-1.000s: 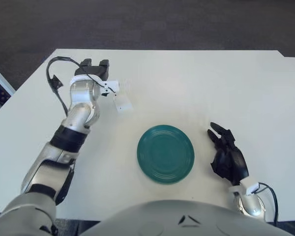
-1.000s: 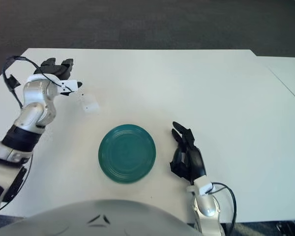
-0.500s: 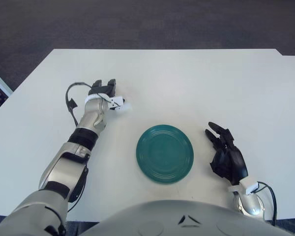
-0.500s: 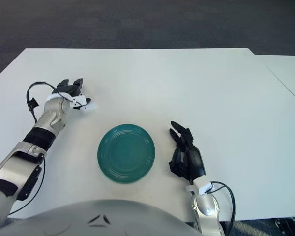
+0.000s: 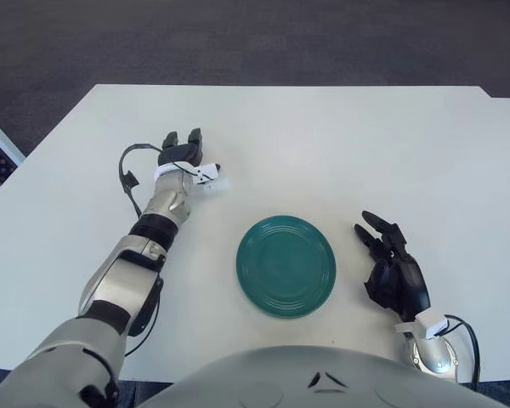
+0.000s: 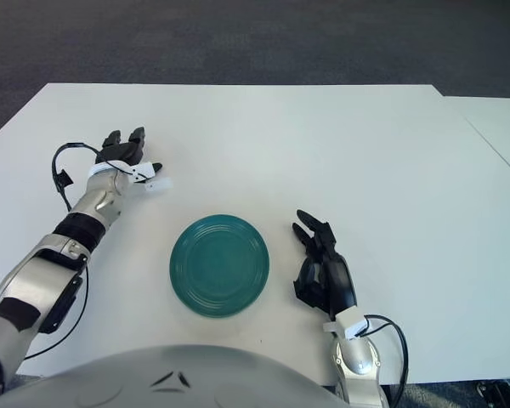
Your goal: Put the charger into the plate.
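My left hand (image 5: 180, 151) is low beside the white charger (image 5: 220, 183), fingers splayed, gripping nothing; the charger lies on the table (image 5: 340, 144) just by its thumb side, up-left of the green plate (image 5: 286, 265) and apart from it. I need fingers round the charger's body w/ a firm pinch before lifting. Right hand (image 5: 394, 272) idles right of the plate, relaxed, holding nothing.

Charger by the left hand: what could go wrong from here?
1. The left hand has its fingers spread beside the small white charger, not around it; closing now may nudge it away.
2. The charger blends with the white table, so locating it could fail.
3. A loose grasp might drop it short of the green plate.
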Controlling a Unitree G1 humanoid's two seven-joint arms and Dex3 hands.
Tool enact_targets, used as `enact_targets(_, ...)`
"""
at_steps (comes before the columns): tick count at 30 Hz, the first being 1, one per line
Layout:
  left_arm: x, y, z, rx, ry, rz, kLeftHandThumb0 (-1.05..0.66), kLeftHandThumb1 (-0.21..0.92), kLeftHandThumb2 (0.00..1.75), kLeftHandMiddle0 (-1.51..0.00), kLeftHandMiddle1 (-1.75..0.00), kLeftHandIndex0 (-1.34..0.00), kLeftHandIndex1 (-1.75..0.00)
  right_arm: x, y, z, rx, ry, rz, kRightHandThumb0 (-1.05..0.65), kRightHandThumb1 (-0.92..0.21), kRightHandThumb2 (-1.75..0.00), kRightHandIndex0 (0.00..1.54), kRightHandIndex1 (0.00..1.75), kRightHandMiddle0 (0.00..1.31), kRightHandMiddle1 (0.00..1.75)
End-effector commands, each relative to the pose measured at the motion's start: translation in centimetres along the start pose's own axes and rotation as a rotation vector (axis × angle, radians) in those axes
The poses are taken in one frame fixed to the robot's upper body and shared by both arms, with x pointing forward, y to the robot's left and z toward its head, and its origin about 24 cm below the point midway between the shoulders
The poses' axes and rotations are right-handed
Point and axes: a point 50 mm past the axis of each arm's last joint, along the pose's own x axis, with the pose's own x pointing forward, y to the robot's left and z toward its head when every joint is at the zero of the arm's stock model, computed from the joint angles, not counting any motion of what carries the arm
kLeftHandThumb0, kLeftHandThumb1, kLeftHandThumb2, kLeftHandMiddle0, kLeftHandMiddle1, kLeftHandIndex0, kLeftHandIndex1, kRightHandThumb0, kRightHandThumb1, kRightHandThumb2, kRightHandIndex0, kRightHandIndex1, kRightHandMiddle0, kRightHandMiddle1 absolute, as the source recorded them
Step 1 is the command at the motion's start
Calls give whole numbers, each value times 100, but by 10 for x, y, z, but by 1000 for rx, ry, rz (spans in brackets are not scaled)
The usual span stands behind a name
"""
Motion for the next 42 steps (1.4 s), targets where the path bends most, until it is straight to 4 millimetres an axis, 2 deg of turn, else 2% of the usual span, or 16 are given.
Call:
enact_targets(1, -2, 1, 3, -8, 0, 19, -105, 92, 72, 0, 0, -5, -3, -9, -1, -13, 0, 97, 9, -105, -92, -116, 37, 0, 4, 65)
enact_targets(3, 2, -9, -1, 2, 6, 6, -105, 92, 72, 0, 0, -5, -3, -9, 0, -11, 8, 89, 10, -105, -92, -116, 37, 0, 3, 65)
enact_targets(7, -5, -4, 7, -5, -6, 40, -105, 92, 73, 0, 0, -6, -4, -9, 0, -12, 21, 87, 11, -105, -92, -116, 36, 0, 2, 65)
enact_targets(29, -10, -4, 10, -59, -10, 24, -105, 92, 76, -2, -1, -7, -5, -7, 1, -14, 30, 99, 10, -105, -92, -115, 35, 0, 2, 66)
enact_targets(38, -17, -7, 15, -63, -7, 10, -105, 92, 74, -5, -1, -10, -7, -9, 0, -20, 47, 127, 11, -105, -92, -114, 31, 0, 0, 65)
enact_targets(42, -12, -13, 12, -37, 5, -16, -105, 92, 74, -6, -1, -9, -7, -9, 0, -18, 38, 114, 11, -105, -92, -113, 31, 0, 0, 64)
